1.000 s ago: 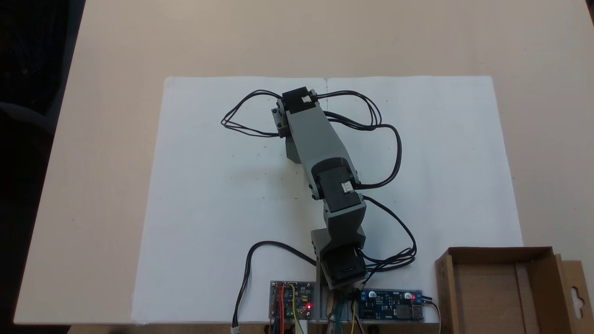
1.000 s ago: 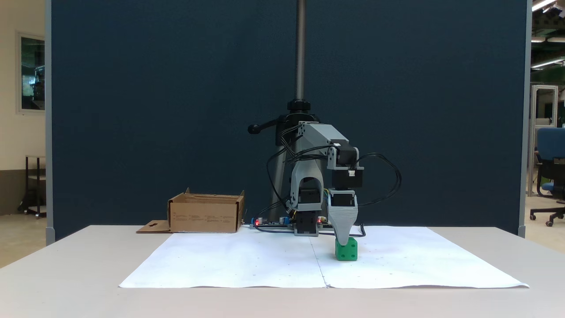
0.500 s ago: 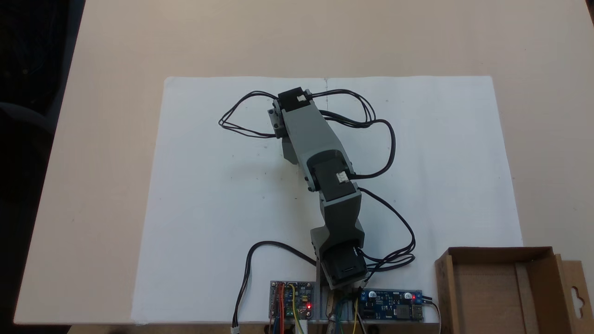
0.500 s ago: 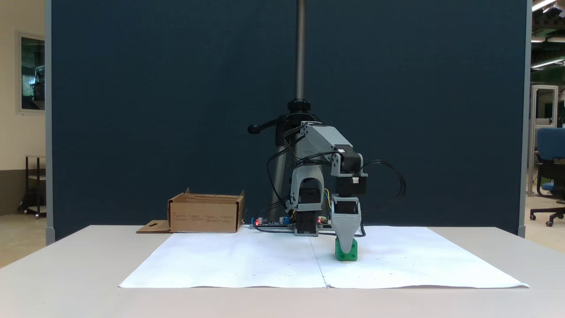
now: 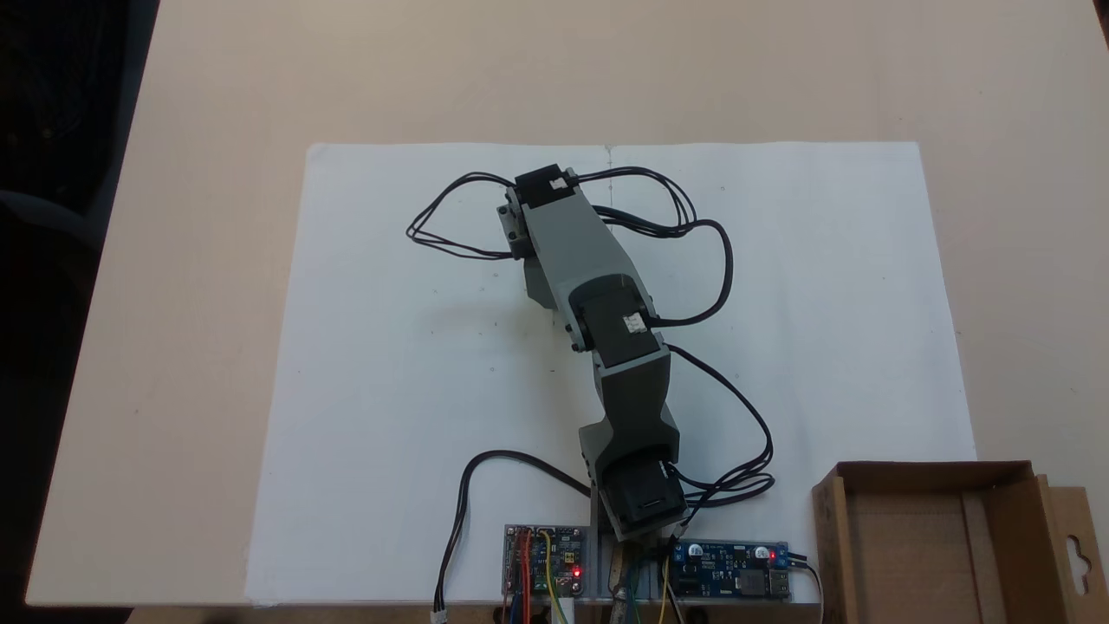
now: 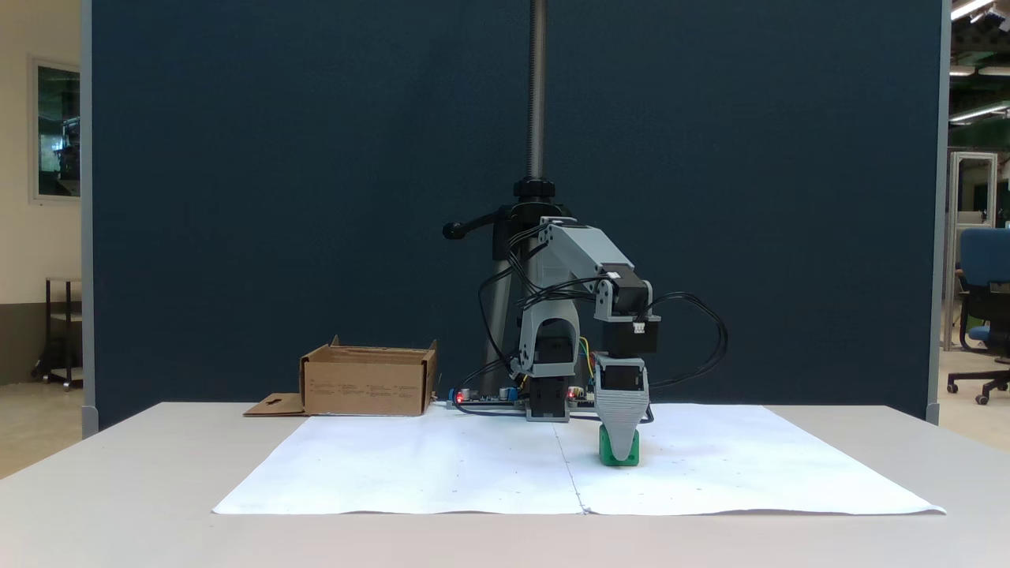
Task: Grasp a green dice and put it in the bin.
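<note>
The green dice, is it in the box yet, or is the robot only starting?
Not yet. The green dice sits on the white paper, and the cardboard box far to its left in that fixed view looks empty from above. The hand is down over the dice, one grey jaw in front of it, so a grip cannot be confirmed. Left: grip, lift, carry it over, and drop it in.

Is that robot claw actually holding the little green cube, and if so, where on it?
Cannot tell. The gripper is lowered over the green dice, its one visible finger covering the front face; the dice sits on the paper.
</note>
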You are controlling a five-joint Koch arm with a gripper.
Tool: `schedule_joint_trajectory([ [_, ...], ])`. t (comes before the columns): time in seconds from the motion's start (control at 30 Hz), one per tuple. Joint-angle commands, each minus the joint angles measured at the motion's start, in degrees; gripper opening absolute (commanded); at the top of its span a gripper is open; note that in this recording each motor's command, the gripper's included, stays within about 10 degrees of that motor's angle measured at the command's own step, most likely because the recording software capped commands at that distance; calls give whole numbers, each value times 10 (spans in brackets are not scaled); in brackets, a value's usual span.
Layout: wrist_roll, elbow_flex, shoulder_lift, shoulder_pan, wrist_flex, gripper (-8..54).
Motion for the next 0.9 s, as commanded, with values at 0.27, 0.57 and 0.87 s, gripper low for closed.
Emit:
schedule_joint_trajectory([
  [0.27, 43, -22, 13, -2, -10, 272],
  [0.57, 43, -22, 7, -4, -11, 272],
  [0.87, 47, -22, 4, -10, -8, 271],
])
